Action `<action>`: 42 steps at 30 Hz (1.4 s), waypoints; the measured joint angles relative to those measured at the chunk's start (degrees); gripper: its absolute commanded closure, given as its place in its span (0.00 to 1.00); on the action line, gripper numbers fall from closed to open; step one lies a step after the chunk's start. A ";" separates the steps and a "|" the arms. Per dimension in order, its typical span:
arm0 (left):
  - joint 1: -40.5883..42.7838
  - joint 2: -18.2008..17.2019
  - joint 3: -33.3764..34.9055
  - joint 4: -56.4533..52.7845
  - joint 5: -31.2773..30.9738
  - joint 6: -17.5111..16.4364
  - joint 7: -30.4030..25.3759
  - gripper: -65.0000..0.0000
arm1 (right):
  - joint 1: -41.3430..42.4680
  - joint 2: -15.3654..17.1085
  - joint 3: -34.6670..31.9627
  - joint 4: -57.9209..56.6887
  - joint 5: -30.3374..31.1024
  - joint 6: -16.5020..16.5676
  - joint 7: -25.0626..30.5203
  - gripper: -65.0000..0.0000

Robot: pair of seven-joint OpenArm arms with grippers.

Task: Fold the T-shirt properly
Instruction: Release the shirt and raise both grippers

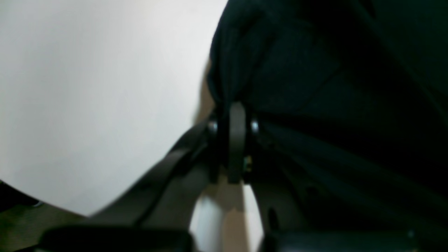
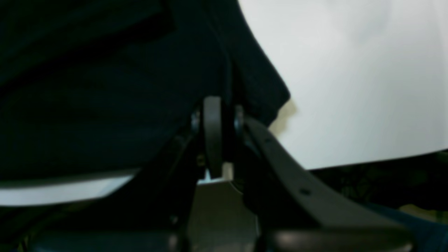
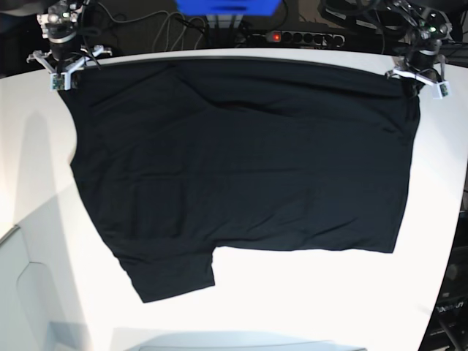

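Note:
The black T-shirt (image 3: 241, 161) lies spread plain side up across the white table (image 3: 307, 300), with one sleeve (image 3: 172, 274) sticking out at the near left. Its far edge runs taut between the two grippers. My left gripper (image 3: 418, 82) is at the far right corner, and the left wrist view shows it (image 1: 237, 105) shut on a bunched fold of the T-shirt (image 1: 315, 70). At the far left corner, my right gripper (image 3: 64, 73) pinches the other end. In the right wrist view it (image 2: 218, 101) is shut on the T-shirt (image 2: 105, 87).
Behind the table's far edge are a power strip (image 3: 296, 36) with a red light, a blue box (image 3: 228, 7) and loose cables (image 3: 139, 22). White tabletop (image 1: 87, 87) shows beside each held corner (image 2: 367, 70). The table's curved edge runs along the right side (image 3: 457, 219).

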 measured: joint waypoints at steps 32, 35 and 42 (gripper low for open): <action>2.75 2.12 -4.28 8.52 2.01 1.03 12.37 0.56 | -0.24 -2.49 2.25 2.29 -0.61 0.00 -0.04 0.58; 2.47 2.38 -4.13 8.92 1.90 1.01 12.31 0.55 | -0.24 -2.60 2.27 3.74 -0.66 0.02 -0.22 0.58; 1.73 2.32 -4.13 8.94 1.99 1.03 12.74 0.32 | 0.81 -3.74 2.32 5.33 -0.66 0.00 -0.66 0.58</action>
